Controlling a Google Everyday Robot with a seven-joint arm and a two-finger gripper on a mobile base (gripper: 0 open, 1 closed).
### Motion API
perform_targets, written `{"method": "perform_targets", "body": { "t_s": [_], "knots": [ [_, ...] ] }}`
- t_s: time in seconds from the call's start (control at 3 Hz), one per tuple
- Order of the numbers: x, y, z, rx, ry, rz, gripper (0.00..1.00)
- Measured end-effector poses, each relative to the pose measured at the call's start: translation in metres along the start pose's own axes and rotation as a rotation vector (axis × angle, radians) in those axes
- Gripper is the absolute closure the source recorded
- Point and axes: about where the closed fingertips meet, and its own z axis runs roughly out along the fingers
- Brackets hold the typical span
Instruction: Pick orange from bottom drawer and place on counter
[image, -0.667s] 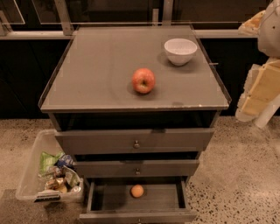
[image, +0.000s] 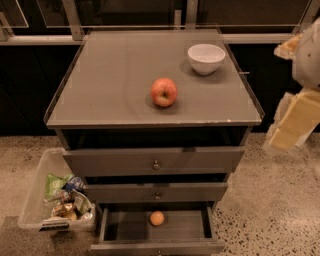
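Note:
The orange (image: 157, 218) lies alone in the open bottom drawer (image: 120, 227), near the middle of its floor. The drawer is pulled out at the foot of the dark grey cabinet. The counter (image: 110, 85) is the cabinet's flat grey top. My arm and gripper (image: 295, 122) show as cream and white parts at the right edge. They hang beside the cabinet's right side at about counter height, far above and to the right of the orange. The gripper holds nothing that I can see.
A red-and-yellow apple (image: 164, 92) sits mid-counter and a white bowl (image: 206, 58) stands at its back right. The two upper drawers (image: 155, 161) are shut. A clear bin of snack packets (image: 55, 200) stands on the speckled floor, left of the cabinet.
The arm at the right edge has dropped slightly lower. The orange, apple, bowl and drawers have not moved.

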Motion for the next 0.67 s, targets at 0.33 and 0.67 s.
{"method": "perform_targets", "body": {
  "t_s": [0.33,0.67],
  "knots": [
    [-0.002,0.043,0.025,-0.011,-0.082,0.183,0.00],
    [-0.021,0.085,0.077,-0.079,-0.179,0.299,0.00]
  ]
}}
